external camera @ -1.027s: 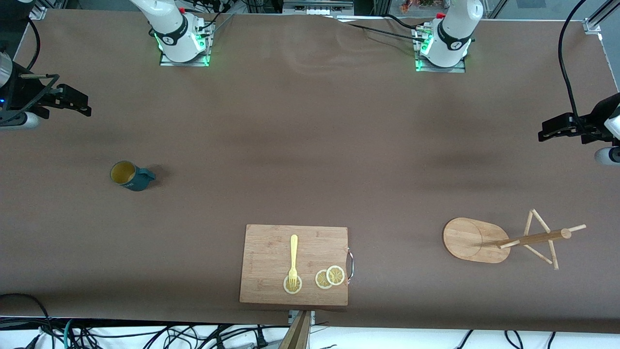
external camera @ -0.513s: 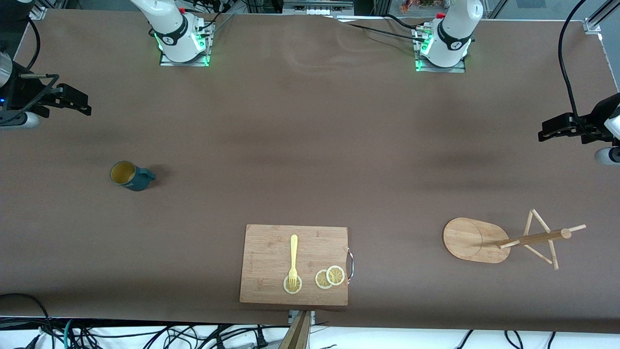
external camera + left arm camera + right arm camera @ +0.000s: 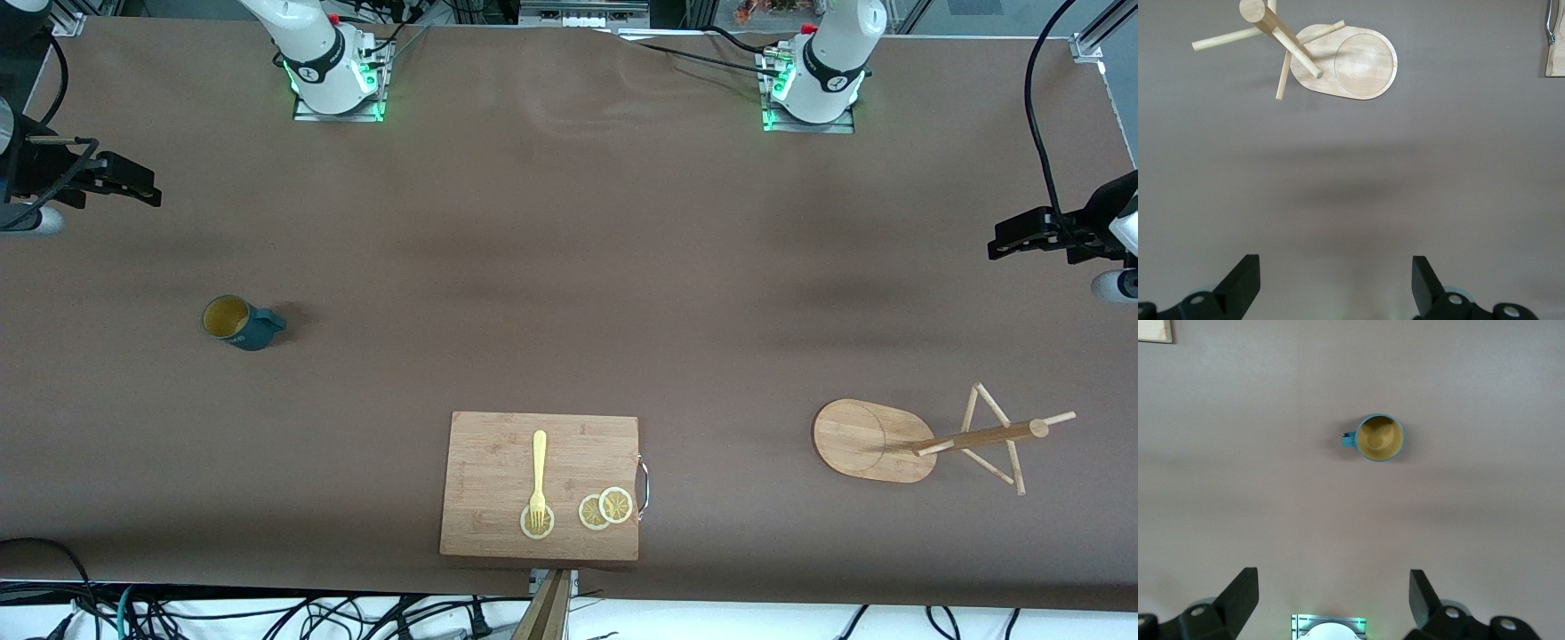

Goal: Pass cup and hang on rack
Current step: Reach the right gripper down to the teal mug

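Note:
The cup (image 3: 238,322), dark teal with a yellow-ochre inside, stands upright on the brown table toward the right arm's end, its handle pointing toward the table's middle. It also shows in the right wrist view (image 3: 1379,438). The rack (image 3: 867,440), a light wooden mug tree on an oval base, stands toward the left arm's end and shows in the left wrist view (image 3: 1358,63). My right gripper (image 3: 133,188) (image 3: 1333,587) is open and empty, up over the table's edge, apart from the cup. My left gripper (image 3: 1009,240) (image 3: 1336,270) is open and empty, up over the table's other edge.
A bamboo cutting board (image 3: 498,462) lies near the table's front edge in the middle, with a yellow fork (image 3: 538,476) and lemon slices (image 3: 605,508) on it. Cables hang at the table's ends.
My right gripper has shifted slightly outward toward the right arm's end of the table. The left arm, the cup and the rack have not moved.

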Controlling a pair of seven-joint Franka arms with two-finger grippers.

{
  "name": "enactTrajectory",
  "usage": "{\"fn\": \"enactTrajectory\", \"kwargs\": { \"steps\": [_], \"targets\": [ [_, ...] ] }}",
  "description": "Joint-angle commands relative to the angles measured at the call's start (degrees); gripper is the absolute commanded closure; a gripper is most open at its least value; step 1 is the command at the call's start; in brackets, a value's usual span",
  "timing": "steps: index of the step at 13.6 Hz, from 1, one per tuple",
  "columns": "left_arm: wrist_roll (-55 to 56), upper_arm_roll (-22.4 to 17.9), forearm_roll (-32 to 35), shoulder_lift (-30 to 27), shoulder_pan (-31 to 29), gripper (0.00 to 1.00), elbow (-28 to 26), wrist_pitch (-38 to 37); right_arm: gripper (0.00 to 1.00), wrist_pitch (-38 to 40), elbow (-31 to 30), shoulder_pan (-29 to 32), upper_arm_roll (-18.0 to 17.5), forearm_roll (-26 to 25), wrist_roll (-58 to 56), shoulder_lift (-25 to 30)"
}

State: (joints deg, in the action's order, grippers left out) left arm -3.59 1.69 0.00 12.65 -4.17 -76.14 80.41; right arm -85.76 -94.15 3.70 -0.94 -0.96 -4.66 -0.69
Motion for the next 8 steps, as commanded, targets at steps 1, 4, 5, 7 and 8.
{"fn": "enactTrajectory", "kwargs": {
  "steps": [1, 4, 5, 7, 8],
  "targets": [
    [0.25, -0.1, -0.79, 0.8, 0.04, 0.0, 1.69, -0.25, 0.0, 0.5, -0.24, 0.86, 0.84, 0.43, 0.09, -0.27],
    [0.25, -0.1, -0.79, 0.8, 0.04, 0.0, 1.69, -0.25, 0.0, -0.02, -0.33, 0.6, 1.03, -1.84, -0.35, -1.94],
    [0.25, -0.1, -0.79, 0.8, -0.05, 0.0, 1.69, -0.25, 0.0, -1.41, -0.59, 0.95, 1.2, -1.85, -0.18, -2.99],
    [0.25, -0.1, -0.79, 0.8, 0.04, 0.0, 1.69, -0.25, 0.0, -6.41, -1.9, 1.04, 2.69, -2.28, -0.7, -4.05],
    [0.25, -0.1, -0.79, 0.8, 0.04, 0.0, 1.69, -0.25, 0.0, -9.74, -4.09, 1.04, 2.87, -2.29, -0.79, -4.05]
  ]
}}
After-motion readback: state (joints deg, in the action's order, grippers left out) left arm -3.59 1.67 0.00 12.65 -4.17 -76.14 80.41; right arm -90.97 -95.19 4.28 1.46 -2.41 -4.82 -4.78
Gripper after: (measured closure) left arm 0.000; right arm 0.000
